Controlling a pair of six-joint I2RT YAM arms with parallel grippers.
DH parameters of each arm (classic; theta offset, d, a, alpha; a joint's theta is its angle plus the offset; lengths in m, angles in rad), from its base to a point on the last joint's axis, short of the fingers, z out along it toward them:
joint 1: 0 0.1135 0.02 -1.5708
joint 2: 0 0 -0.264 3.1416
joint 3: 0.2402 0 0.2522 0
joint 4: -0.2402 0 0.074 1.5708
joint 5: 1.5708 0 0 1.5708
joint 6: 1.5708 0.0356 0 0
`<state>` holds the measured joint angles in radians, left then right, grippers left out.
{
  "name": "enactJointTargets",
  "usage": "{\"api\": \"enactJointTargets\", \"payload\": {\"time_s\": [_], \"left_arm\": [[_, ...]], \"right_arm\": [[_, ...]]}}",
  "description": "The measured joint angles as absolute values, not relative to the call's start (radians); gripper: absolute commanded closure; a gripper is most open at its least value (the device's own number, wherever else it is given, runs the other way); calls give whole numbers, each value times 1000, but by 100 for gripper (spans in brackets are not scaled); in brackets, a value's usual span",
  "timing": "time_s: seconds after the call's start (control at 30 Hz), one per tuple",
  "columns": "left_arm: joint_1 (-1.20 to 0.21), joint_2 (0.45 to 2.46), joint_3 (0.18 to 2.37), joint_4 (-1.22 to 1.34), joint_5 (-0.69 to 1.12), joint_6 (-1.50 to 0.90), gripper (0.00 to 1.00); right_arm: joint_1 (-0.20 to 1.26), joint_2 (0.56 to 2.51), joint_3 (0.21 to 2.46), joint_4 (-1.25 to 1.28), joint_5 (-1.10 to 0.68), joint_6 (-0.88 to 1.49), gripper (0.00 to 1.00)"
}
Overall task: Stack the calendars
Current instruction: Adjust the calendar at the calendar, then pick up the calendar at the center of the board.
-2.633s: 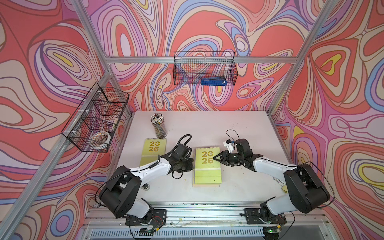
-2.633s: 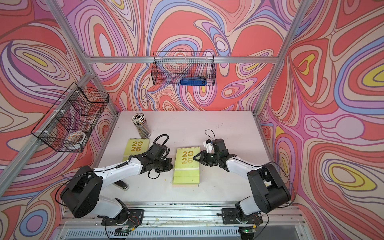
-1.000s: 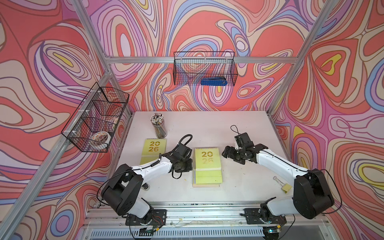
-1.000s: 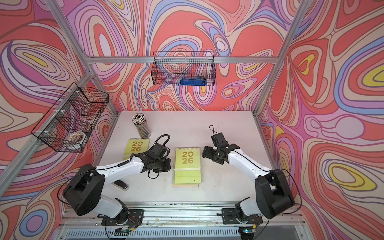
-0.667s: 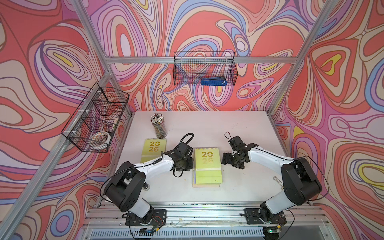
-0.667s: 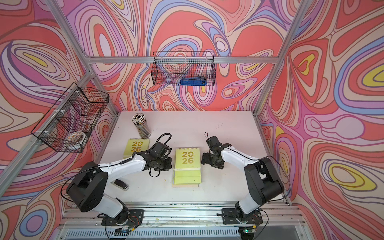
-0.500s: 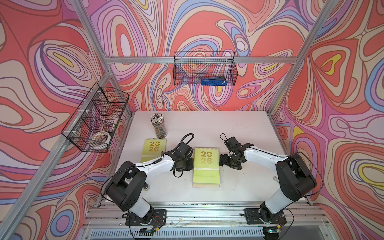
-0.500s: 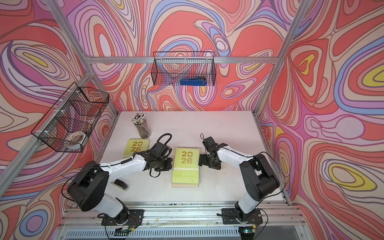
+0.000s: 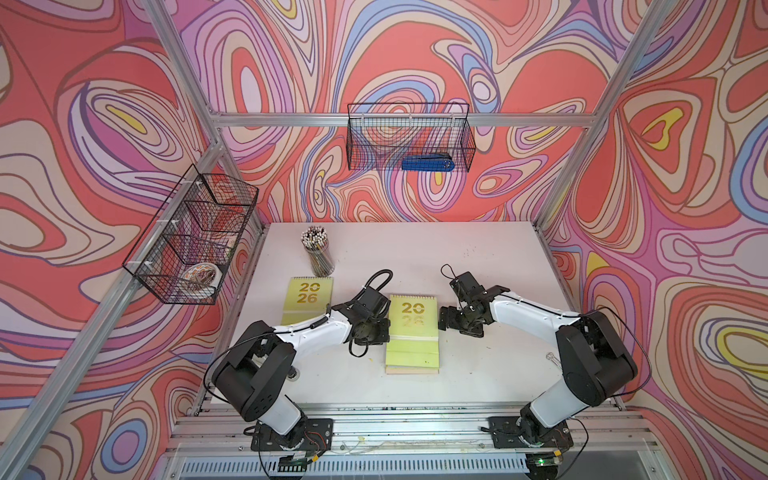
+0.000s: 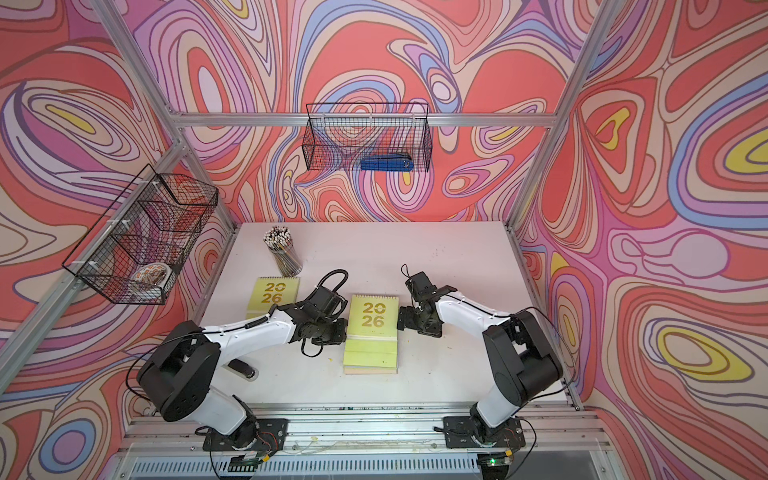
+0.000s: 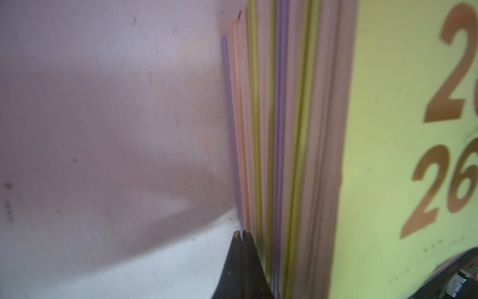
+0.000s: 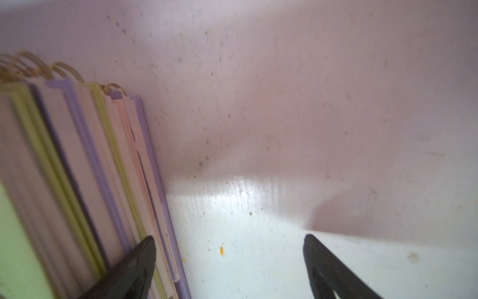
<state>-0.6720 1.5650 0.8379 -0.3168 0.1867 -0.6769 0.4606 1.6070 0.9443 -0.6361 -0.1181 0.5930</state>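
Yellow-green-topped calendar stack (image 9: 412, 334), gold "2026"

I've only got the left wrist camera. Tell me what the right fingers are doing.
Observer: The right fingers stand open, one beside the stack of spiral-bound calendars, on the side facing the right arm.
Operator: List any calendar off the stack.
Observer: One yellow-green spiral-bound calendar lies alone near the clear cup of pencils.
Operator: Check the stack's near end.
Observer: A peach edge pokes out beneath the yellow-green top cover.
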Motion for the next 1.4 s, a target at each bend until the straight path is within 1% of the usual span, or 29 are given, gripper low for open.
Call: {"api": "enactJointTargets", "payload": {"time_s": [0.3,0.4,0.5,0.6,0.7,0.8,0.97,1.17,1.4], "left_arm": [[-701,1565,850,-371,140,-676,100],[-702,1545,869,-421,83,-667,100],[-698,1471,874,-473,15,-656,100],[-666,1372,877,-536,-40,-635,100],[-574,1304,893,-609,-100,-588,100],[-460,1261,899,-663,-158,-529,100],[-302,1268,922,-721,-241,-416,100],[-155,1384,984,-719,-317,-294,100],[-44,1530,1061,-666,-343,-175,100]], "right_arm": [[461,1594,944,-641,-110,597,10],[461,1536,953,-673,-63,607,10],[466,1458,1003,-713,-15,629,11],[511,1411,1088,-719,16,667,11],[603,1422,1176,-697,30,709,11],[678,1483,1235,-648,14,750,11],[731,1668,1332,-566,-33,810,11],[780,1903,1548,-495,-91,854,11],[787,2103,1751,-410,-171,913,12]]}}
